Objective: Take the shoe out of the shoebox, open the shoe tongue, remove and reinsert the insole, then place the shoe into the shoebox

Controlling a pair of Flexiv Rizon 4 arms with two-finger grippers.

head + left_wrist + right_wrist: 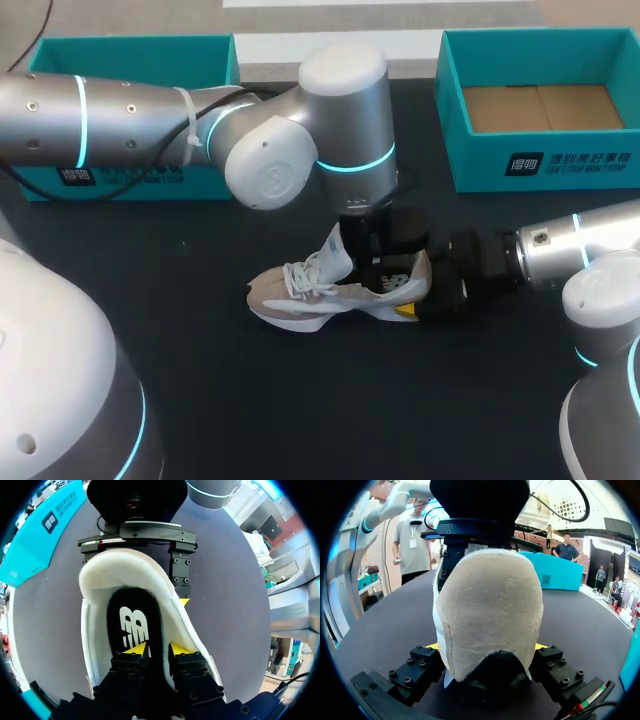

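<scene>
While the shoe [330, 295] is lying on its sole near the middle of the desk [330, 410], its long axis is running roughly parallel to the desk's far edge, the toe being turned toward the left edge and the heel toward the right edge. The heel is being clamped from both sides by the right claw [486, 647], whose yellow tips are being pressed against its two flanks, so the shoe is being steadied from the right. The tongue [335, 250] is being held up and forward over the laces, and the opening is being left exposed. Inside it the black insole [131, 617] is lying flat along the shoe's length.

The left claw [157, 651] is being held over the opening, pointing down at the insole from the tongue side, opposite the right claw. Whether it is gripping anything cannot be told. The insole is lying directly beneath the left claw, so the left arm is being judged the nearer one for work on the insole, with any pull probably being needed upward and clear of the collar.

Farther out, the left shoebox [130, 44] is standing at the far left corner and the right shoebox [480, 165], open, at the far right corner, nearer the right arm.
</scene>
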